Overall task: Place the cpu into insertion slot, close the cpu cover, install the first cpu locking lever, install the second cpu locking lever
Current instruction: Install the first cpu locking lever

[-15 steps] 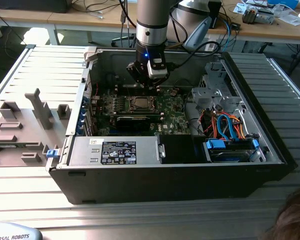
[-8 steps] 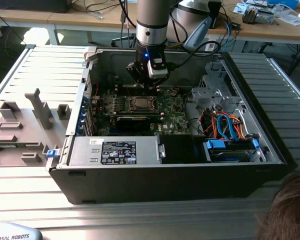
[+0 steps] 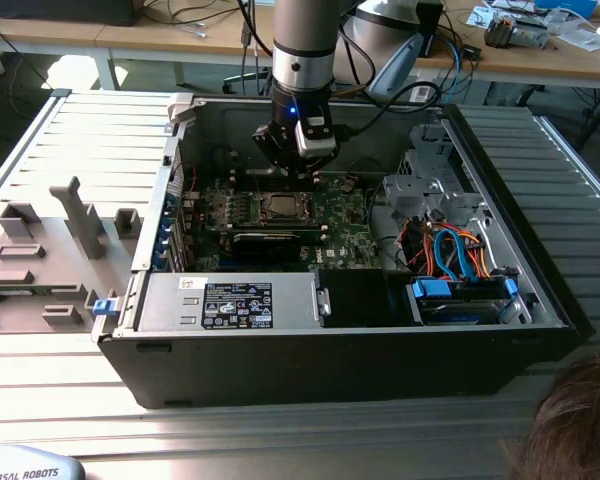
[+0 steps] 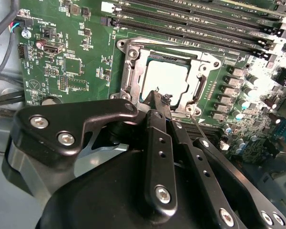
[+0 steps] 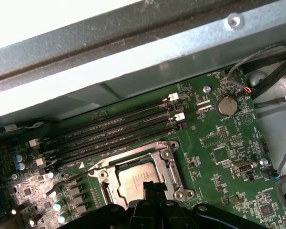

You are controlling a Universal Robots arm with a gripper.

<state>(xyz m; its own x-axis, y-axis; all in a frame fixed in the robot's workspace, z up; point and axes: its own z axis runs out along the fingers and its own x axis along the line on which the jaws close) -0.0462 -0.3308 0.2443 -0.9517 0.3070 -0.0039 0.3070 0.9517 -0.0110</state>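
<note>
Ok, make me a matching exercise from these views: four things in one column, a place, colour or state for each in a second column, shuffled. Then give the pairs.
1. cpu
2. cpu cover
3. gripper
4. motherboard

A. green
B. lowered flat around the chip
C. black, tips at the socket's edge
D. silvery top, seated in the socket

Pairs: 1-D, 2-B, 3-C, 4-A

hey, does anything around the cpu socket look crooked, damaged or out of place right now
Nothing stands out. The cpu lies flat and square in its socket, with the cpu cover closed flat around it. The gripper sits at the socket's edge, and the surrounding motherboard looks undamaged.
</note>
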